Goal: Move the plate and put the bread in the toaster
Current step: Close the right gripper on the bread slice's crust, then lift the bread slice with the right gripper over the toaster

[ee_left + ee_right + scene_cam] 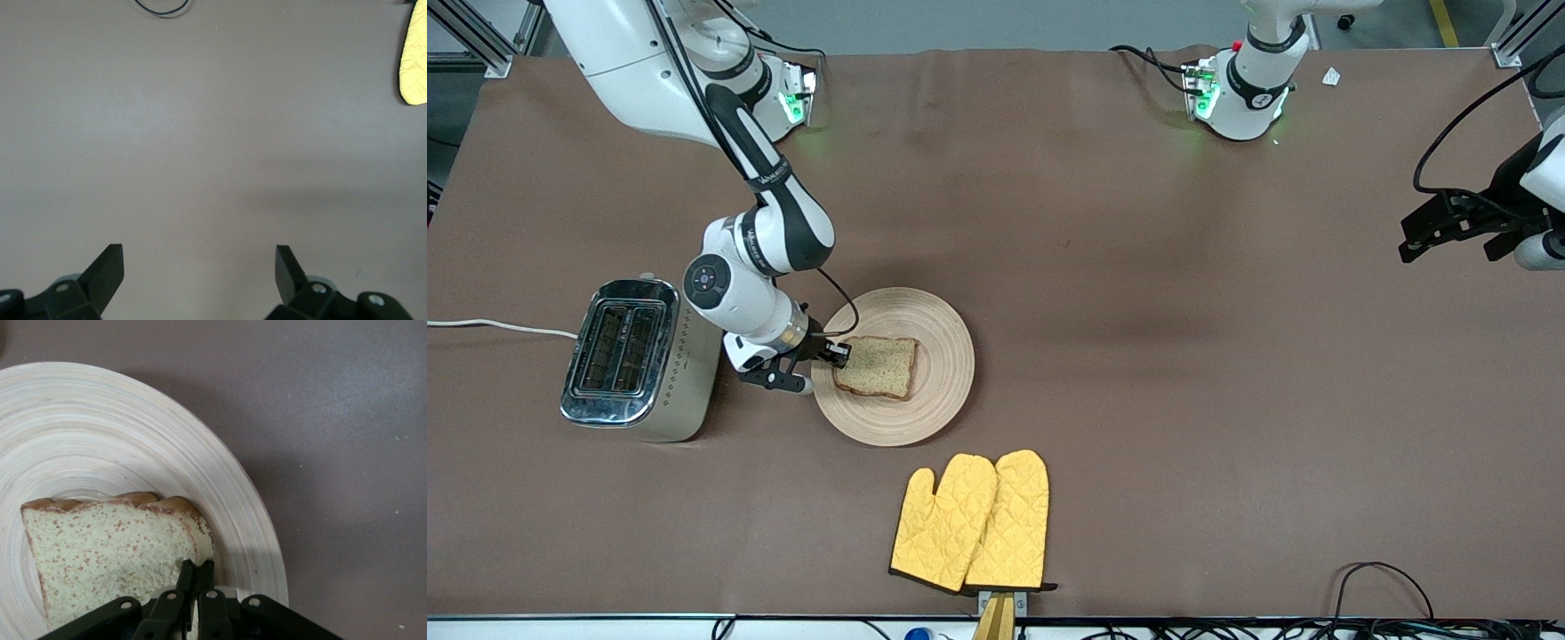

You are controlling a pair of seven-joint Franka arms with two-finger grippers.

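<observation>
A round beige wooden plate (925, 404) (133, 433) lies beside the toaster (633, 357), toward the right arm's end of the table. On it lies a speckled brown slice of bread (880, 366) (100, 553). My right gripper (840, 354) (195, 568) is shut on the bread, pinching the edge that faces the toaster. The toaster stands upright with both slots showing, its white cord running off the table's end. My left gripper (1414, 238) (199, 267) waits open over bare table at the left arm's end, with nothing between its fingers.
A pair of yellow oven mitts (974, 520) (415, 57) lies nearer to the front camera than the plate, by the table's front edge. A black cable loop (1383, 587) lies near that edge toward the left arm's end.
</observation>
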